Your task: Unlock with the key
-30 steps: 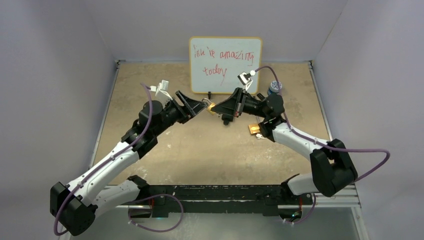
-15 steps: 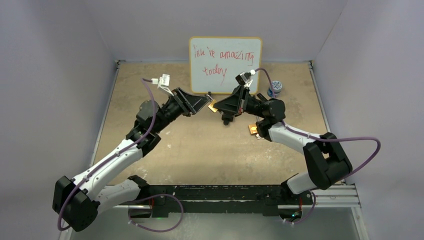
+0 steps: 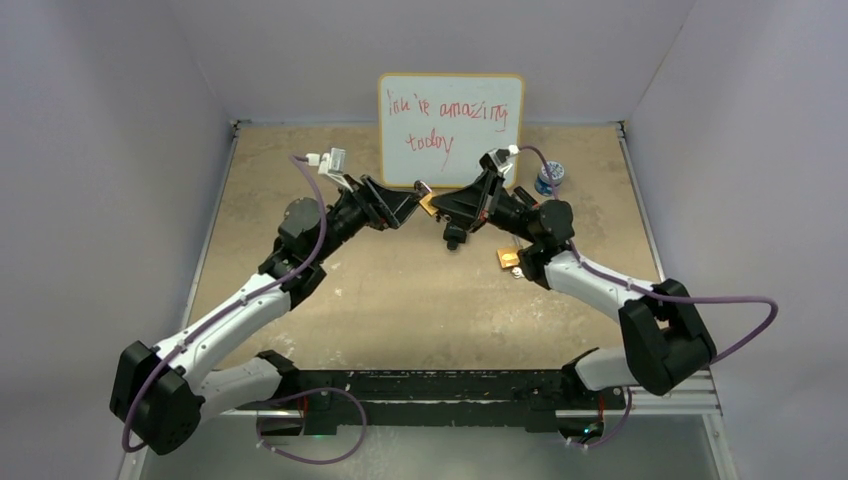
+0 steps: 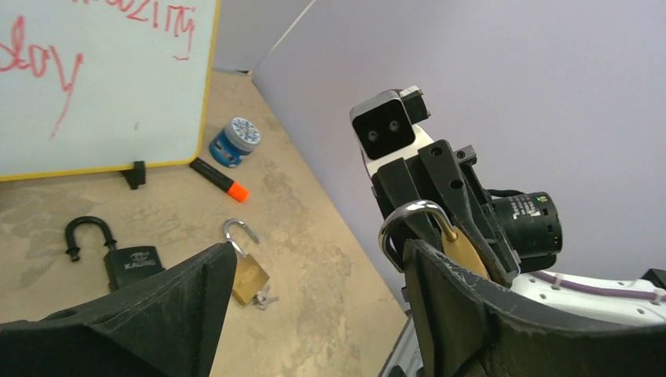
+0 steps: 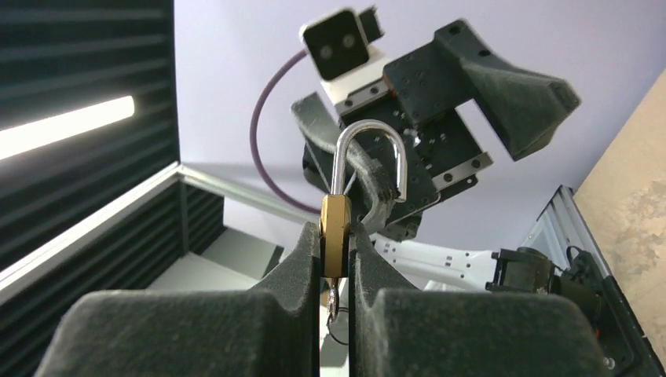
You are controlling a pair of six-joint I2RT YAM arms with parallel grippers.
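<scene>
the brass padlock [image 5: 335, 224] is seen pinched edge-on between the dark padded fingers of the right gripper [image 5: 335, 236]. it is held up in the air above the bench [image 3: 400, 300], in front of the whiteboard [image 3: 450, 100]. its long axis is run along the fingers, and the silvery steel shackle [image 5: 369, 149] is pointed out toward the left gripper [image 4: 318, 259]. one leg of the shackle is sunk in the body. the other is ended free, turned aside from it. a small metal piece is glimpsed under the body, too hidden to be named. the left gripper is spread wide with nothing between its fingers, and is held just beside the lock.

down on the mottled tan bench, a round blue tub [image 4: 238, 141] is stood with its patterned lid on, so its contents are hidden. just beside it a black marker [image 4: 220, 179] with an orange cap is laid flat. nearer the camera, a black padlock [image 4: 129, 265] and a second brass padlock [image 4: 250, 276] are laid flat, both with shackles swung open.
</scene>
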